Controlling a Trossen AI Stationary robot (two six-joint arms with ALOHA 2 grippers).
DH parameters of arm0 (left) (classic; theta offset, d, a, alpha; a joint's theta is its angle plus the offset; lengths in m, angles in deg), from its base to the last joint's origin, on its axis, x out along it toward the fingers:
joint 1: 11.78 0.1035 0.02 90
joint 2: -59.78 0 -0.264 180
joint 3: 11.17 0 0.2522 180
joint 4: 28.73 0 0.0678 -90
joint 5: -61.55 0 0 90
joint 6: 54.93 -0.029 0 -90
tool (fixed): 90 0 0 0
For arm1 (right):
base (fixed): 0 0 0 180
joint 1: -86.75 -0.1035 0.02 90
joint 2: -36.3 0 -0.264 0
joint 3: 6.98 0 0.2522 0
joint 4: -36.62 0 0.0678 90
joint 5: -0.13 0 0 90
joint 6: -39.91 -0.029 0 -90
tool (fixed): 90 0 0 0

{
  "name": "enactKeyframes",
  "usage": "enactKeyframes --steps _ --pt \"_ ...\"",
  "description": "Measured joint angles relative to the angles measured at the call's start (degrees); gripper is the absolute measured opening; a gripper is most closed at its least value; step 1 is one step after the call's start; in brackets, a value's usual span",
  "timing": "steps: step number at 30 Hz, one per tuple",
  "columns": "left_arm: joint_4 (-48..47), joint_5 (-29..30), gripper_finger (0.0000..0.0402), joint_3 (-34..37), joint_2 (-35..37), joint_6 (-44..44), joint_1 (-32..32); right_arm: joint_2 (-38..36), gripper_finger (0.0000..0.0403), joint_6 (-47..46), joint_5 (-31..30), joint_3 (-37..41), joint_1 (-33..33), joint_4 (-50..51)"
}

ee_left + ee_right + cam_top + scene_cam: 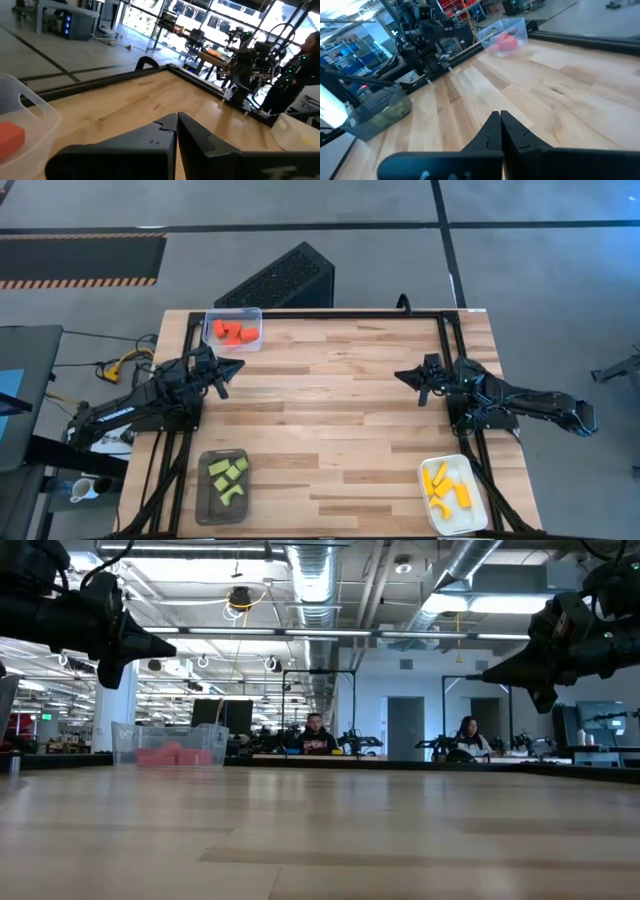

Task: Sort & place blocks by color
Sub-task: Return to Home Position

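Table: no loose block shows on the wood in any view. My read is that sorting is done and the step in hand is homing both arms.

Left arm lies folded along the table's left edge and right arm along the right edge. Both point inward, well apart from each other.

Trays, as placed in the high view:
- clear tray at the top-left corner
- dark tray at bottom left
- white tray at bottom right

Blocks:
- red blocks sit in the clear tray
- green blocks sit in the dark tray
- yellow blocks sit in the white tray

No colour mixing that I can see.

Hands:
- Left hand hangs near the clear tray, not touching it. Its fingers are pressed together with nothing between them.
- Right hand hangs over bare wood right of centre, well apart from the white tray. It is likewise closed and empty.
- The low view shows both raised off the table.

Next move, as a judgement: nothing is left to grasp, so it calls only for settling each arm into its rest pose with hands closed. The one clearance to watch is the left hand against the clear tray's rim, the closest object to either hand. I can't tell from these views whether the arms are already at final home.
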Motion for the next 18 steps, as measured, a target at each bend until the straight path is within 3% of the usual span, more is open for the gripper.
enactKeyframes --steps 18 --pt "-0.04 -2.79 0.0 0.14 -0.19 -3.45 -0.02 -2.85 0.0016 6.11 -0.52 -0.13 1.3 3.63"
